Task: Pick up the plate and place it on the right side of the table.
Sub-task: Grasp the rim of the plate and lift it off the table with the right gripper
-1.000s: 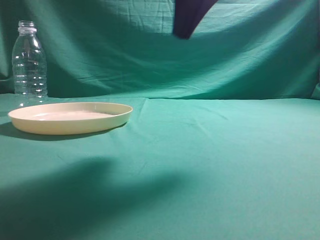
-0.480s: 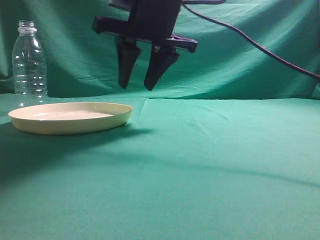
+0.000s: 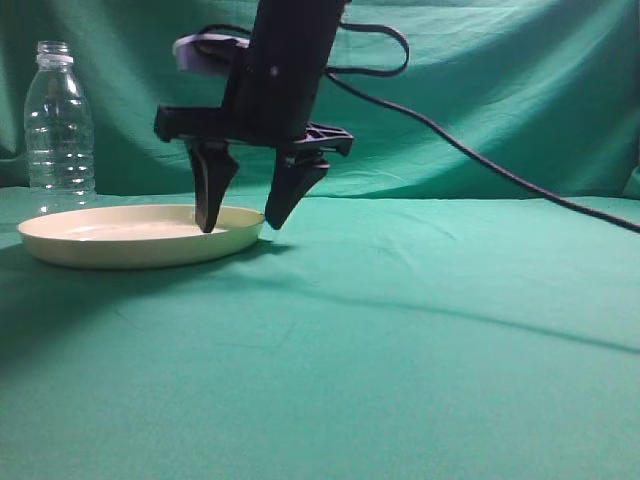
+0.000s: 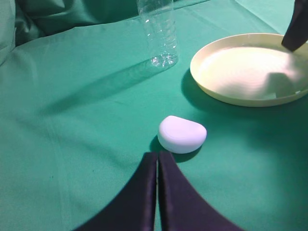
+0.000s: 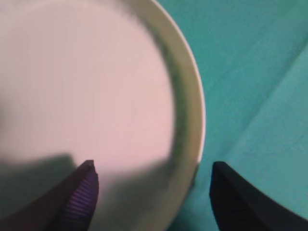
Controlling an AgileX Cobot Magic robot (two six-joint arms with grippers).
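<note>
The cream-yellow plate point(image 3: 110, 238) lies on the teal table point(image 3: 400, 340) at the left. It also shows in the left wrist view point(image 4: 226, 91) and fills the right wrist view point(image 5: 86, 82). My right gripper point(image 3: 240, 222) is open and straddles the plate's right rim: one finger is over the plate's inside, the other outside the rim point(image 5: 190, 120). In the right wrist view the gripper point(image 5: 151, 168) has the rim between its tips. My left gripper point(image 4: 158, 155) is shut and empty, low over the cloth, away from the plate.
A clear plastic bottle point(image 3: 59, 120) stands behind the plate at the far left; it also shows in the left wrist view point(image 4: 159, 33). A small white rounded object point(image 4: 182, 134) lies on the cloth just ahead of my left gripper. A black cable point(image 3: 480, 165) trails right.
My right gripper has come down from above and moved left, from hanging over the cloth beside the plate to straddling the plate's right rim. The plate and bottle have not moved.
</note>
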